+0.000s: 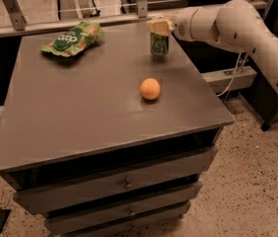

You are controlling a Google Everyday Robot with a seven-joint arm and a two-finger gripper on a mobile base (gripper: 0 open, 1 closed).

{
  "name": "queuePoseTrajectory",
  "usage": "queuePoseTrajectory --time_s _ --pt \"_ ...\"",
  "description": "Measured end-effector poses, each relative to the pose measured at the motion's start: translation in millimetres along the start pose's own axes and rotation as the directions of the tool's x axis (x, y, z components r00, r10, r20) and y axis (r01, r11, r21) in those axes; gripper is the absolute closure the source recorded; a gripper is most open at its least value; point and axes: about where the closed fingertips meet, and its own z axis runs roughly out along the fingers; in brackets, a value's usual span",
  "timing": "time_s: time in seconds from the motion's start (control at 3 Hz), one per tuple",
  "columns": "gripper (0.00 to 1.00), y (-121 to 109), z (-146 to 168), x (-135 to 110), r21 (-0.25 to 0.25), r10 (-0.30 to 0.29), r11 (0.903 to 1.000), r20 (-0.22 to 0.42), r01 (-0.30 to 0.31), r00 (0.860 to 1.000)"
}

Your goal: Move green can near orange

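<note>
The green can (pixel 159 44) stands upright near the far right edge of the grey table top (pixel 80 107). The orange (pixel 150 89) lies on the table nearer to me, a short way in front of the can. My gripper (pixel 158 26) comes in from the right on the white arm (pixel 237 23) and sits at the can's top, covering its lid.
A flat green snack bag (pixel 72 38) lies at the far left of the table. A metal rail (pixel 80 21) runs behind the table. Drawers (pixel 124 184) are below the top. Speckled floor lies to the right.
</note>
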Motion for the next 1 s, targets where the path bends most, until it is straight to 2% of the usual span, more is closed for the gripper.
queuePoseTrajectory --time_s 0.33,0.67,1.0 --pt "1.00 29.8 -38.4 -29.4 -0.029 -0.014 0.9995 0.021 0.014 1.000" --pt "1.00 31.9 -39.3 -29.5 -0.031 -0.015 0.9994 0.019 0.016 1.000" --pt "1.00 38.5 -40.4 -21.7 -0.071 0.001 0.9974 0.004 0.000 1.000"
